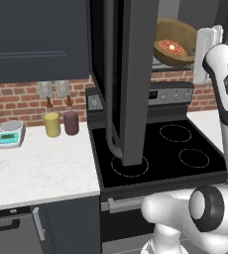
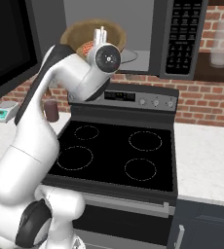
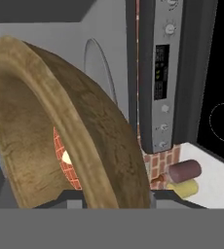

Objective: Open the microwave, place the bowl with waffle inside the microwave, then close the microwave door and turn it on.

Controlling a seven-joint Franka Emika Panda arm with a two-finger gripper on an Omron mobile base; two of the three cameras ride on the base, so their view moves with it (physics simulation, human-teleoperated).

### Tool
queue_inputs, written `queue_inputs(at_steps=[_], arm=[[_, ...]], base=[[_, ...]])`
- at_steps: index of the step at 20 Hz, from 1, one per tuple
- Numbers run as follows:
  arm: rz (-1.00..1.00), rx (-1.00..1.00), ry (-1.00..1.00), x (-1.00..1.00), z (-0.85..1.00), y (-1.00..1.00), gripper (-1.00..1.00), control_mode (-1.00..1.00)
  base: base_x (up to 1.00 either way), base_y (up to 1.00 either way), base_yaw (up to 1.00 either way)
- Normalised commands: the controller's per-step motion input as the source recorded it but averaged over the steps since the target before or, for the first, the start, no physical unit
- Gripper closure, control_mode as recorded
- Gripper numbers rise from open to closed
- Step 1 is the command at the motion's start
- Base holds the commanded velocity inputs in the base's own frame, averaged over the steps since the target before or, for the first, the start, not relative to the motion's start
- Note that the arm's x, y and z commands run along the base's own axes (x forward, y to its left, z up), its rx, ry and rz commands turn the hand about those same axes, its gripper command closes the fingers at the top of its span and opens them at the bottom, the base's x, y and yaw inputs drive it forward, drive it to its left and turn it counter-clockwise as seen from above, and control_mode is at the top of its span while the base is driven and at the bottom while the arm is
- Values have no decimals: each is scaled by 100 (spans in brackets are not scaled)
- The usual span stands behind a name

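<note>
Fingers: gripper (image 3: 116, 197) clamped on bowl (image 1: 178, 34) rim.
Bowl: tilted, at microwave (image 2: 133, 29) mouth, front edge of cavity floor.
Waffle (image 1: 171, 47): inside bowl.
Microwave door (image 1: 128, 79): swung wide, over stove (image 2: 119, 153) left edge.

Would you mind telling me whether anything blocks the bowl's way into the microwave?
Nothing visible does: the microwave door is swung open, and the tilted bowl, gripped by the gripper, is already at the microwave opening.
</note>
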Motion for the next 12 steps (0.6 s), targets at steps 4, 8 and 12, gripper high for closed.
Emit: queue_inputs(at_steps=[4, 8, 12], arm=[[0, -1, 0, 68, -1, 18, 100, -100], [0, -1, 2, 73, -3, 20, 100, -100], [0, 0, 3, 74, -14, 15, 100, -100]], base=[[0, 0, 0], [0, 0, 0], [0, 0, 0]])
